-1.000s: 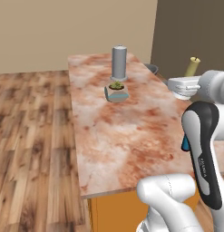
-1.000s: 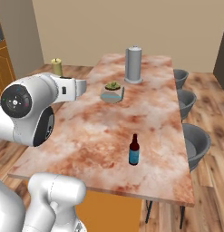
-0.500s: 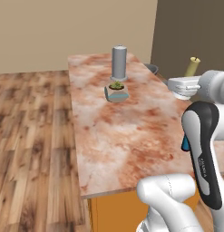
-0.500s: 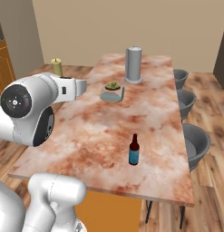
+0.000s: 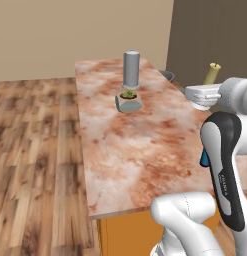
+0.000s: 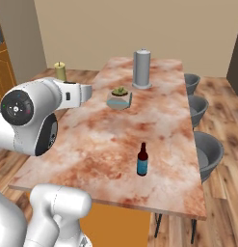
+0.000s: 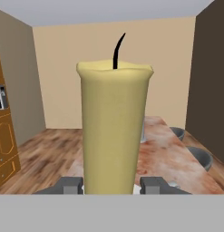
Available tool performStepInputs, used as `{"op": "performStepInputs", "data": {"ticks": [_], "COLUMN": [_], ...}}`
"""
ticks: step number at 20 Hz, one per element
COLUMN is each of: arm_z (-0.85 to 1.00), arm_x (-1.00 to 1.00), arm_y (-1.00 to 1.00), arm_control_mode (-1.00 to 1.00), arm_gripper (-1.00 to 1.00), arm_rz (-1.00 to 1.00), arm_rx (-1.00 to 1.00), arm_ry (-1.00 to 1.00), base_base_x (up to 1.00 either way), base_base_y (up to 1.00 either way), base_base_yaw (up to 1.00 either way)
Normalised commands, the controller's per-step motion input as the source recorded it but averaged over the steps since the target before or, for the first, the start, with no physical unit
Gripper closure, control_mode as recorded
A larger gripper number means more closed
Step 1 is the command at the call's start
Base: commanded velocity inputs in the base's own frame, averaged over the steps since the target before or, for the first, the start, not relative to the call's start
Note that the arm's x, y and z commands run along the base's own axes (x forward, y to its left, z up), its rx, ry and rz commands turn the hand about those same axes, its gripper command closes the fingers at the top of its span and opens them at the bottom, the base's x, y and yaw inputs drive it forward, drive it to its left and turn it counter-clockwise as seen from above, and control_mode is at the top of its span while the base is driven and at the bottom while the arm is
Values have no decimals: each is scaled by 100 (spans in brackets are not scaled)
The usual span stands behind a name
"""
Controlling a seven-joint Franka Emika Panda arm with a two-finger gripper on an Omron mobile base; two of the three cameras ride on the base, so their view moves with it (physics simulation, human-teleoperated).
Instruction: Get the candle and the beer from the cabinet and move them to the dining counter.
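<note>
The pale yellow candle (image 7: 114, 129) with its dark wick stands upright between my fingertips (image 7: 70, 185), and the gripper (image 7: 112, 186) is shut on its base. From the base cameras the candle (image 5: 211, 74) (image 6: 60, 71) rises above the white hand, held over the near side edge of the dining counter (image 5: 125, 150) (image 6: 96, 144). The beer (image 6: 142, 160), a brown bottle with a blue label, stands upright on the counter near its front right part. The cabinet is in view at the left.
A tall grey cylinder (image 5: 131, 69) (image 6: 142, 69) and a small potted plant (image 5: 128, 101) (image 6: 119, 99) stand further along the counter. Grey chairs (image 6: 207, 154) line its right side. Wooden floor (image 5: 35, 150) lies to the left. Orange cupboards (image 7: 2, 145) stand at the left.
</note>
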Motion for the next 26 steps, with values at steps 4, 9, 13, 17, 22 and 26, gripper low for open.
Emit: {"op": "performStepInputs", "data": {"ticks": [4,9,13,17,22,26], "arm_z": [0,0,0,0,-2,-14], "arm_x": [0,0,0,-1,-4,4], "arm_y": [0,0,0,0,0,8], "arm_control_mode": [-100,-100,-100,-100,-100,-100], "arm_gripper": [100,100,100,100,100,100], "arm_rz": [0,0,0,0,0,-11], "arm_rx": [0,0,0,0,0,0], "arm_ry": [0,0,0,0,-2,-1], "base_base_x": [0,0,0,0,0,0], "base_base_y": [0,0,0,0,0,0], "base_base_yaw": [0,0,0,0,0,0]}}
